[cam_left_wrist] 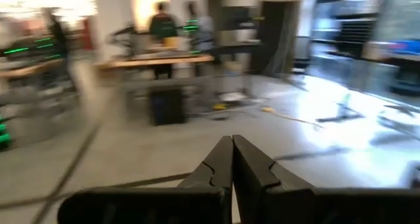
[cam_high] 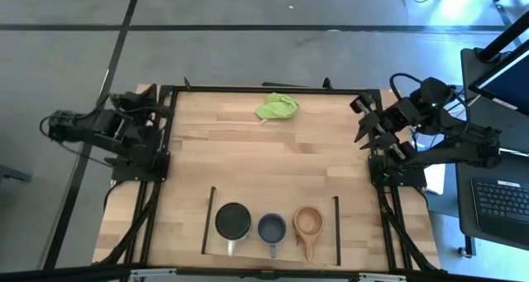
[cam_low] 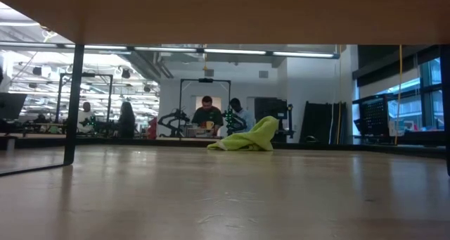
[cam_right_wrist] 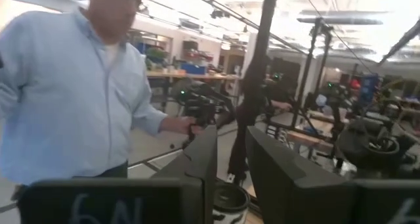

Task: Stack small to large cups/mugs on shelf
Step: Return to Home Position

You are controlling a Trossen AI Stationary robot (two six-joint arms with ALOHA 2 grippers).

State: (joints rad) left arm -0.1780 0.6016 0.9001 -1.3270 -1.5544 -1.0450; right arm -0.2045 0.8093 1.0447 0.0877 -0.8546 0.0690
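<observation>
Shelf (cam_high: pixel 273 247) is a light-wood board with thin black bars on its short ends, and all three cups sit on it in one row between the bars, side by side and not nested. The white mug (cam_high: pixel 233 222) with the dark inside is nearest the bar on the left arm's side. The blue-grey mug (cam_high: pixel 272 228) is in the middle of the shelf, just beside the white one; cannot tell if they touch. The tan wooden cup (cam_high: pixel 308 222) is nearest the bar on the right arm's side, with a small gap to the blue-grey mug. All three handles point toward the shelf's outer long edge. Lime-green cloth (cam_high: pixel 277 107) lies crumpled, well apart from the shelf, across the bare tabletop (cam_high: pixel 273 162) from it. Left gripper (cam_left_wrist: pixel 231 140) has its fingers pressed together, tips touching, nothing between them; its arm is folded off the table side beyond the shelf's left bar, well apart from the shelf. Right gripper (cam_high: pixel 362 119) has its fingers parted with a clear gap and holds nothing; it is raised over the table edge beyond the shelf's right bar, well apart from the shelf and no cup near it. The right wrist view shows a person (cam_right_wrist: pixel 72 99) in a light blue shirt past the fingers, one hand on some equipment.
</observation>
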